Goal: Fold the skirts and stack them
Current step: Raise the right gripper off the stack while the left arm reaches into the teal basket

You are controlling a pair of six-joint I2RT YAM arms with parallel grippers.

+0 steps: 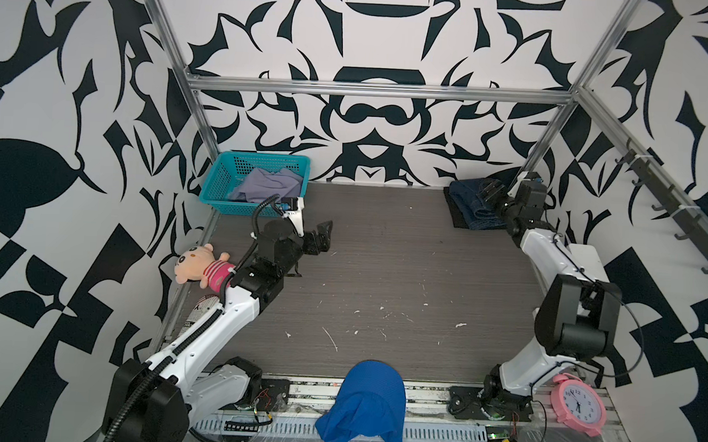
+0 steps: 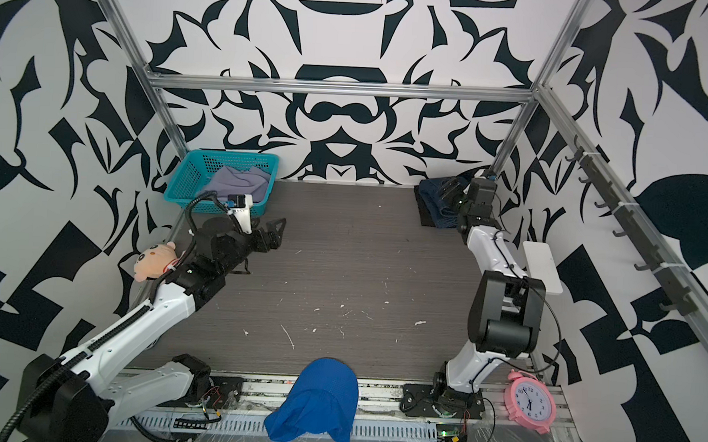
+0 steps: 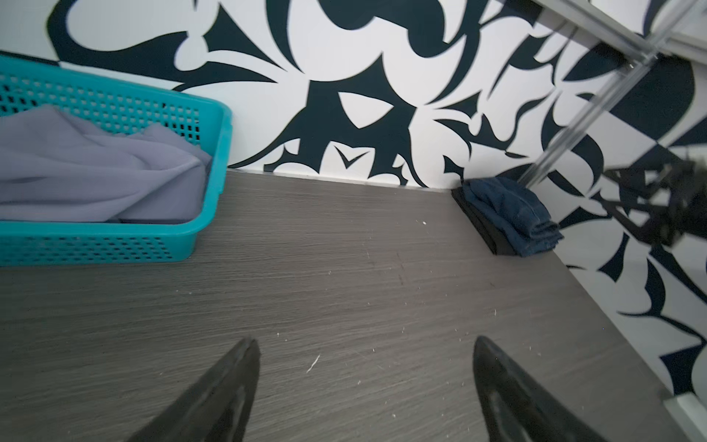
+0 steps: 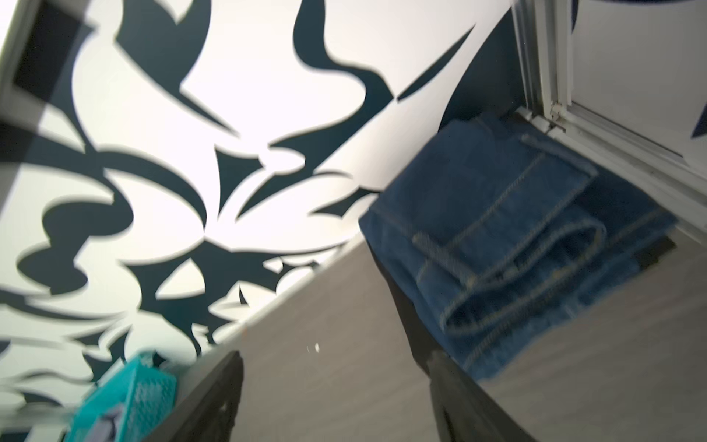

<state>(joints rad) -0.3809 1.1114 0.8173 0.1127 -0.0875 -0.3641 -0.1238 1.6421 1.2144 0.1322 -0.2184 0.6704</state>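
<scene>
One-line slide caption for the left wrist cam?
Open left gripper over the table; lavender skirt in the teal basket, denim skirt folded on the black skirt in the corner.

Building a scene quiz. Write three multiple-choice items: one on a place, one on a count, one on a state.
1. Where is the lavender skirt? A) in the basket B) draped over an arm C) held aloft
2. How many skirts are stacked in the far corner? A) one B) two C) three
3. The left jaws are: A) open B) shut on cloth C) shut, empty
Answers: 1 A, it lies crumpled inside; 2 B, denim on black; 3 A, a wide gap shows.
</scene>
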